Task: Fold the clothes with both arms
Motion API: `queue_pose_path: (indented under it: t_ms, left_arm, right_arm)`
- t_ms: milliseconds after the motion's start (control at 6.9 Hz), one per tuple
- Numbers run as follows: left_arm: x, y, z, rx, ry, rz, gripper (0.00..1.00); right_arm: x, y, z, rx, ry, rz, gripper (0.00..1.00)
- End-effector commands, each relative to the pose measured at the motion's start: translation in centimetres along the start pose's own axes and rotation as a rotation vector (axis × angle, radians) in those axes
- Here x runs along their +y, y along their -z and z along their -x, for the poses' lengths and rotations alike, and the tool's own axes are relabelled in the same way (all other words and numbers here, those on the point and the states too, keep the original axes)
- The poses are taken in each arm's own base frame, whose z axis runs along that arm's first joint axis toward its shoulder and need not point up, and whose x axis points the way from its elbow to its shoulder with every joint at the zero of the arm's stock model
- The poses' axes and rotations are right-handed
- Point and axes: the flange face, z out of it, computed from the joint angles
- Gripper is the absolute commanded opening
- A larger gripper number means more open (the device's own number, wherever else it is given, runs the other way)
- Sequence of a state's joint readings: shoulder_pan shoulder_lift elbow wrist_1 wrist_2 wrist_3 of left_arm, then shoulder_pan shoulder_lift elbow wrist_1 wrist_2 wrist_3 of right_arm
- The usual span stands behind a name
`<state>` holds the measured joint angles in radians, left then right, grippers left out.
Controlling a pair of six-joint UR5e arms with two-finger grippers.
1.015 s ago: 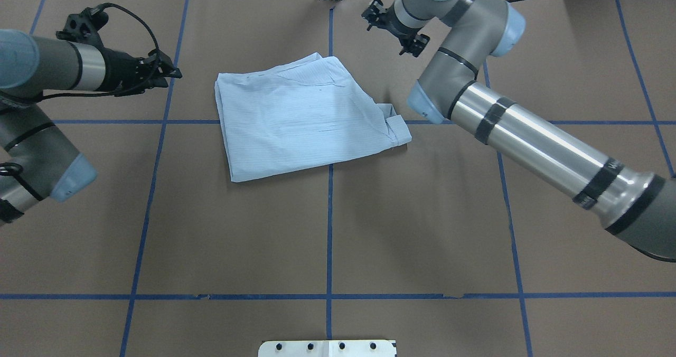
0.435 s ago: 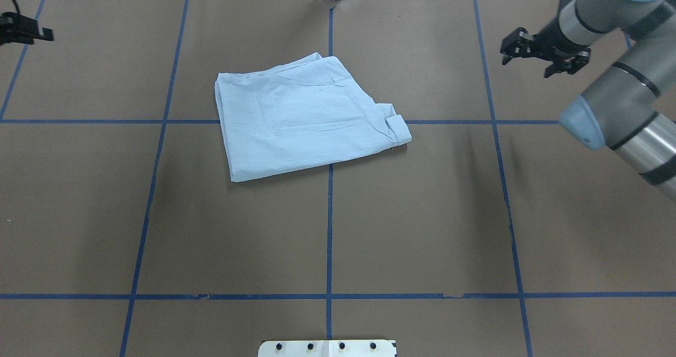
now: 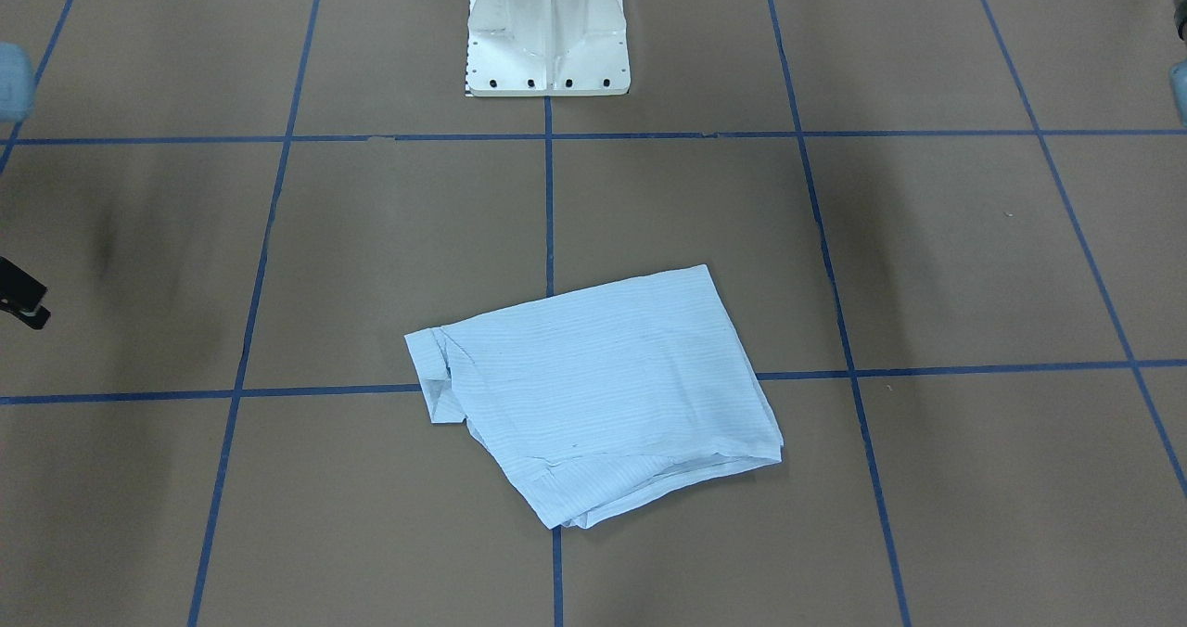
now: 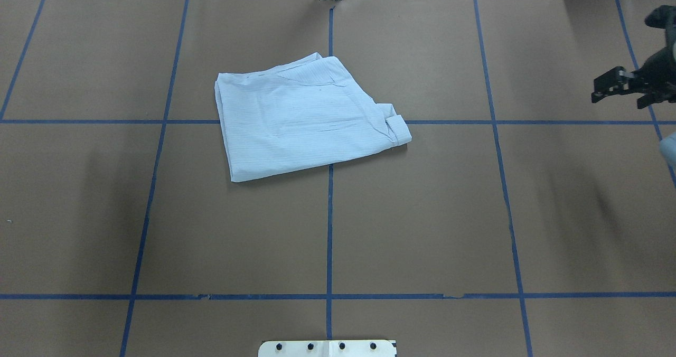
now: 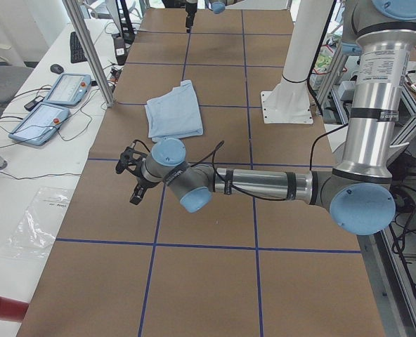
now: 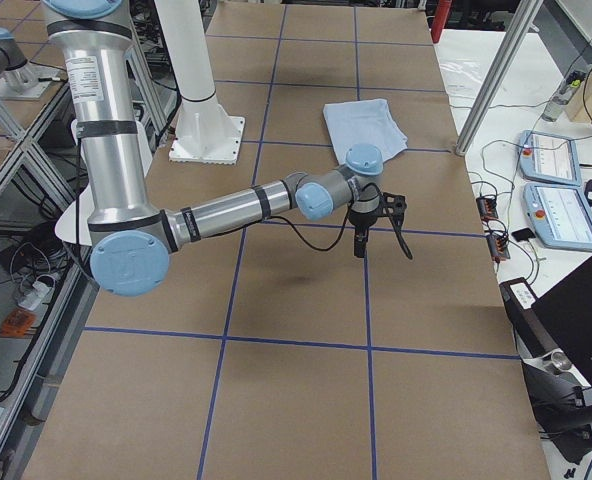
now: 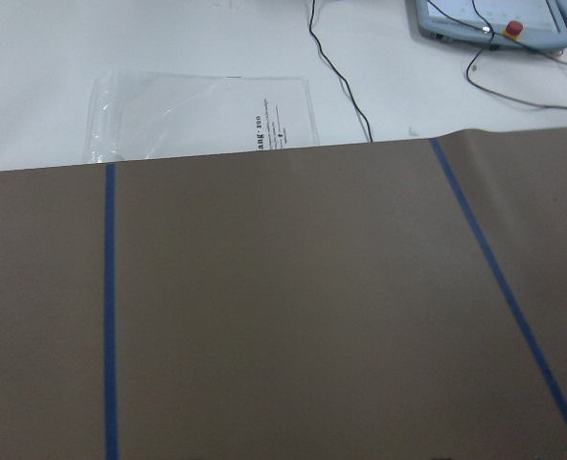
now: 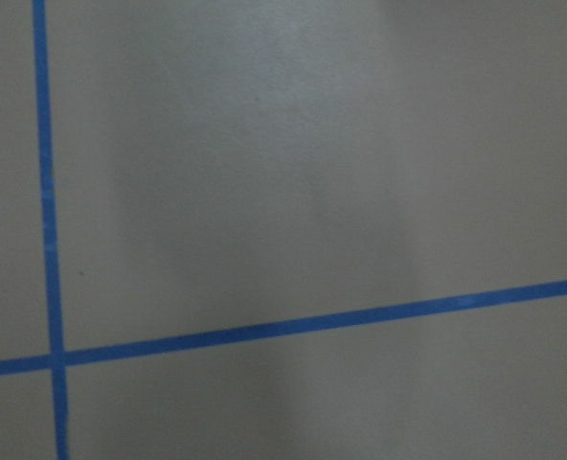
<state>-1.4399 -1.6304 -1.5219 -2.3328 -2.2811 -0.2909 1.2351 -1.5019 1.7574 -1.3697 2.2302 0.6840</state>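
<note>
**Though folded flat, gripped by neither arm**

Where two blue tape lines [image 4: 330, 214] cross on the far half of the table [image 4: 422, 214], lying flat and folded into a rough rectangle: the light blue shirt [image 4: 306, 124]. Straddles the cross line, mostly to the robot's left of the centre line, with a small turned-up flap [image 4: 397, 127] (cuff or collar, cannot tell) at the edge towards the robot's right. Touched by nothing.

Hovering at the right rim of the overhead view, well apart from the shirt: the right gripper [image 4: 618, 102]. Fingers spread apart, nothing between them. Seen from the table's right end at the tip of the right arm [image 6: 226, 210], stretched low over the brown paper [image 6: 296, 400], fingers pointing down. Through its wrist camera, only paper and a crossing of tape.

Out of the overhead view altogether: the left gripper [image 5: 132, 181]. Caught only from the table's left end, at the tip of the left arm [image 5: 264, 184], above the paper near the operators' edge, well apart from the shirt. Fingers parted. Through its wrist camera: paper, two tape lines, and past the table's edge a clear plastic bag [image 7: 202, 115] on a white bench [image 7: 379, 77], plus a grey-blue pendant [image 7: 485, 19] with a red button.

Standing on the robot's side, in line with the centre tape: the white pedestal base [image 3: 547, 43].
</note>
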Motion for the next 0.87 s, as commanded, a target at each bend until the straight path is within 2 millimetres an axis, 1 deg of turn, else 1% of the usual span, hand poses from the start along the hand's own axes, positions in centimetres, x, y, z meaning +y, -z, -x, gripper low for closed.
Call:
queue_pose_path:
  t_ms: [0, 145, 290, 435, 580, 725]
  left_arm:
    - [0.5, 1.1, -0.8, -0.001, -0.053, 0.088, 1.00]
    - [1.1, 0.6, 0.1, -0.019, -0.049, 0.100, 1.00]
    - [2.0, 4.5, -1.4, -0.002, -0.064, 0.054, 1.00]
    - [3.7, 4.9, -1.5, -0.003, -0.056, 0.066, 1.00]
    - [5.7, 4.4, -0.4, -0.009, -0.022, 0.102, 1.00]
    - [8.3, 4.0, 0.5, -0.010, -0.035, 0.141, 1.00]
  right_arm:
    - [2.5, 2.3, -8.5, -0.024, 0.093, 0.021, 1.00]
    - [2.9, 1.4, -9.5, -0.017, 0.130, 0.042, 1.00]
    - [3.2, 0.8, -10.4, -0.011, 0.132, 0.055, 1.00]
    - [4.3, 0.9, -12.2, -0.003, 0.126, 0.057, 1.00]
    - [4.1, 2.5, -14.4, 0.000, 0.135, 0.036, 1.00]
    - [5.5, 3.5, -17.8, -0.016, 0.137, 0.050, 1.00]
